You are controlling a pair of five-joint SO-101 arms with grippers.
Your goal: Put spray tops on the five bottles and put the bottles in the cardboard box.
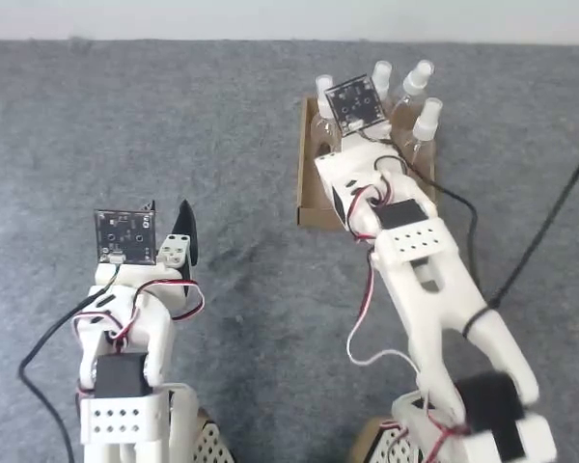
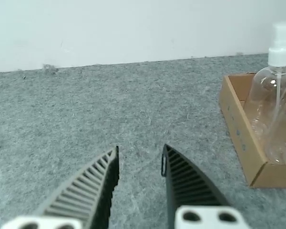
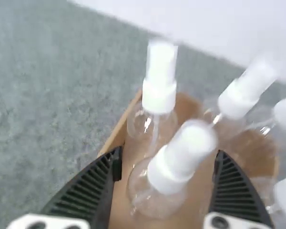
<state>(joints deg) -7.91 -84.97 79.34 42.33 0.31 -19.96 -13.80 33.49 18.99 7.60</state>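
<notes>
The cardboard box (image 1: 307, 183) sits at the back right of the grey mat, with several clear bottles in it, each wearing a white spray top (image 1: 416, 81). My right gripper (image 3: 168, 152) hangs open over the box. Its fingers (image 3: 102, 179) flank a tilted bottle (image 3: 155, 191) without visibly touching it. Just beyond stands an upright bottle (image 3: 155, 109). More spray tops (image 3: 243, 95) crowd the far side. My left gripper (image 2: 140, 150) is open and holds nothing, low over the mat well to the left of the box (image 2: 238, 129).
Grey felt mat (image 1: 222, 116) covers the table, with a white wall behind it. A black cable (image 1: 545, 231) trails off to the right of the right arm. Bare mat lies between the two arms and ahead of the left gripper (image 1: 171, 220).
</notes>
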